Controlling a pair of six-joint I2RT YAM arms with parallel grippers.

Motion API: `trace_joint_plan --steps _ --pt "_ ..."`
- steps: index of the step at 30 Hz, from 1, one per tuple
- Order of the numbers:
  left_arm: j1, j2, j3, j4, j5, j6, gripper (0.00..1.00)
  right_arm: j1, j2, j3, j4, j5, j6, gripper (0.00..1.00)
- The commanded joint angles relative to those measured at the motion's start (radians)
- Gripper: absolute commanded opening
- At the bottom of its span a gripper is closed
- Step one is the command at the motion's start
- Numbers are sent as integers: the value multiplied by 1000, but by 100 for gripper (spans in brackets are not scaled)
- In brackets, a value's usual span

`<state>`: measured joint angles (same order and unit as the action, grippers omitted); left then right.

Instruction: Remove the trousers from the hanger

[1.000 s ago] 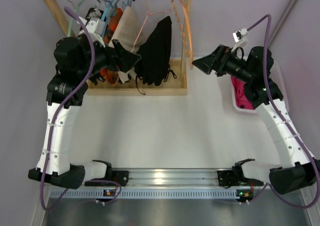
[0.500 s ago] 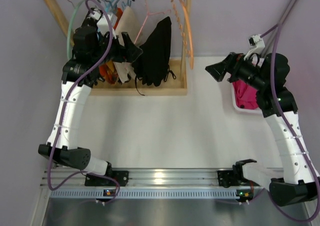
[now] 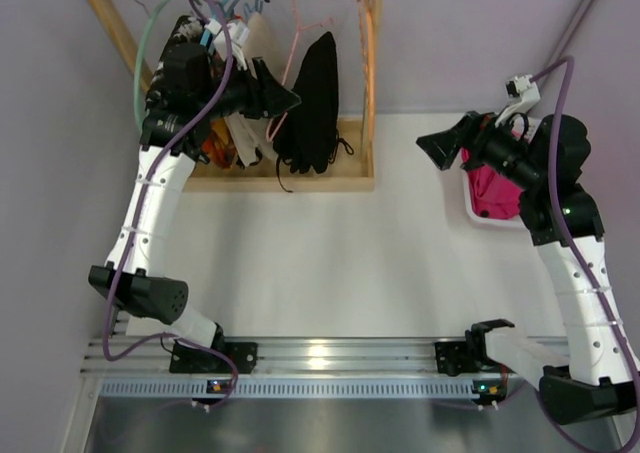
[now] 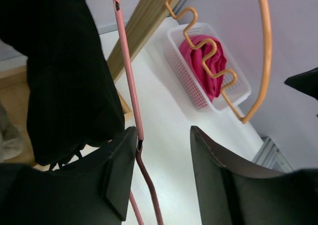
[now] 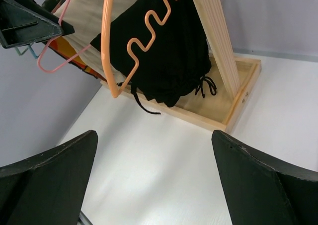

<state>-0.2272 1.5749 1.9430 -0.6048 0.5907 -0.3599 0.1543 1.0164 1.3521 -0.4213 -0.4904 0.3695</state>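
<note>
Table (image 3: pixel 320 253): basket (image 4: pixel 198 93) holds magenta trousers (image 4: pixel 206 66); rack (image 3: pixel 300 181) holds black trousers (image 3: pixel 315 93).

Bright, even, diffuse light falls from above in all 3 views; the white table (image 3: pixel 320 233) is close to blown out, with only faint, soft-edged shadows near the arms; a small hot glare sits on the metal rail (image 3: pixel 318 350) at the near edge. The overhead view is sharp throughout; its wide lens makes the wall edges lean at the corners. In the 2 wrist views the left gripper (image 4: pixel 161 135) and right gripper (image 5: pixel 154 135) look dark, close and soft-focused; the black trousers (image 4: pixel 64 71) are a near-featureless mass; the magenta trousers (image 4: pixel 206 61) stay vivid and fairly crisp.
</note>
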Motion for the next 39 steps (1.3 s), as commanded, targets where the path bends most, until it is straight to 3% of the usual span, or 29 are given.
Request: trace_joint_plan --steps 1,8,15,30,35,39 --pt "-12 -32 -22 91 67 -80 51 -16 -13 -5 29 -5 6 99" --pt "-29 -20 -70 141 44 -157 50 -15 -15 -25 52 -7 29 99" --pt "-29 -38 -190 471 101 -376 48 -18 -18 -28 52 -7 29 99" --pt "-40 86 -133 579 116 -504 40 -24 -29 -42 53 -8 20 99" --pt "-41 93 -154 663 141 -565 30 -27 -29 -44 53 -11 19 99" --pt "-41 79 -179 779 162 -611 15 -29 -29 -47 55 -16 16 99"
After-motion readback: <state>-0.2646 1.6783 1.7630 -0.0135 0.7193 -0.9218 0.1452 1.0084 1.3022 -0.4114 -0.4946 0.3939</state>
